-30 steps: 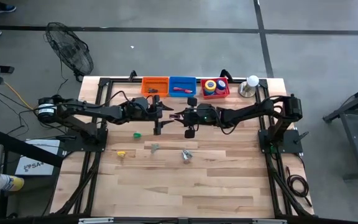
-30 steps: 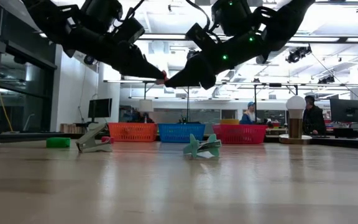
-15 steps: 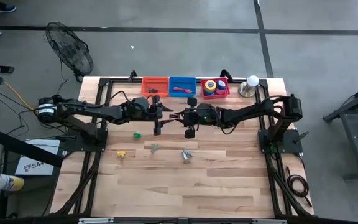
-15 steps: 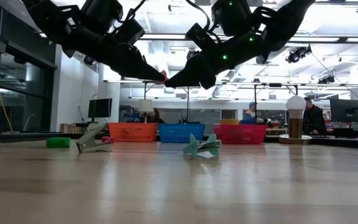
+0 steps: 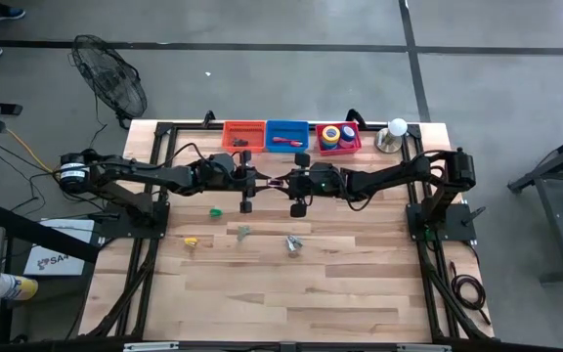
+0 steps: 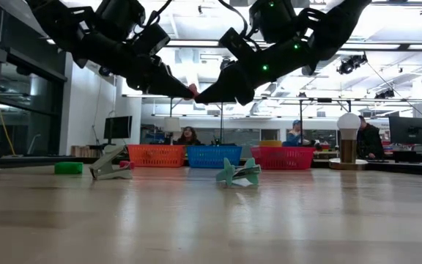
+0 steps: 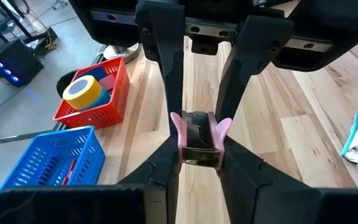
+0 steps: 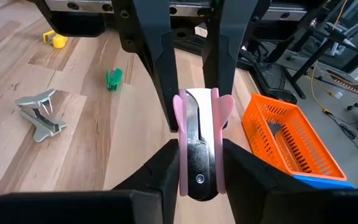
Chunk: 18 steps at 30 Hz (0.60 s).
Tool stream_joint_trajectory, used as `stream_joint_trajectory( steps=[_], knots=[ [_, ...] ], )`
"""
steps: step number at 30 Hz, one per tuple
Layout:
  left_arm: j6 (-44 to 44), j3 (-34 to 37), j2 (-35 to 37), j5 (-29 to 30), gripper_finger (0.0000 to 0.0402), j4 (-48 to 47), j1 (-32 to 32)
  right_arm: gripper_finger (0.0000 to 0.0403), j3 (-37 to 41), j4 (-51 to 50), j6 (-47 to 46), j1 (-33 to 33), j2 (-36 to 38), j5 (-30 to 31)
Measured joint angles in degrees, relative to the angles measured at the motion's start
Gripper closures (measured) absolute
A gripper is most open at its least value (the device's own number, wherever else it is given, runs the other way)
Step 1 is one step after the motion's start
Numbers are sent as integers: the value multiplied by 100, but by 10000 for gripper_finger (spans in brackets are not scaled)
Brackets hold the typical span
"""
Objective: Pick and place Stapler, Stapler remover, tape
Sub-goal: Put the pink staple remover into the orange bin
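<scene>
Since a second ago the left gripper has closed while both arms kept their place. It and the right gripper meet tip to tip above the table, both clamped on one pink remover. The letters SA are legible on the white box beside the table.

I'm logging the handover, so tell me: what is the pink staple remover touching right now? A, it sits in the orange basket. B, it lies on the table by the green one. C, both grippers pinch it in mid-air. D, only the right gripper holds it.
C: the pink staple remover hangs above the table, with the left gripper and the right gripper each closed on it from opposite ends.
</scene>
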<state>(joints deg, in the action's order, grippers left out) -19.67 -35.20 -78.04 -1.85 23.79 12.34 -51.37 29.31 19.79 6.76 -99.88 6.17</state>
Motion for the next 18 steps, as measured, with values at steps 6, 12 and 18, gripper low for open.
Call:
stream_joint_trajectory(
  steps=[6, 12, 18],
  knots=[
    [1, 0, 2, -1, 321, 4, 0, 294, 0, 7, -26, 0, 0, 20],
    [0, -4, 2, 106, 321, 23, 4, 290, -10, -152, -142, -9, 0, 734],
    [43, -4, 2, 408, 321, -173, 6, 289, -4, -626, -231, 3, 0, 1067]
  ],
)
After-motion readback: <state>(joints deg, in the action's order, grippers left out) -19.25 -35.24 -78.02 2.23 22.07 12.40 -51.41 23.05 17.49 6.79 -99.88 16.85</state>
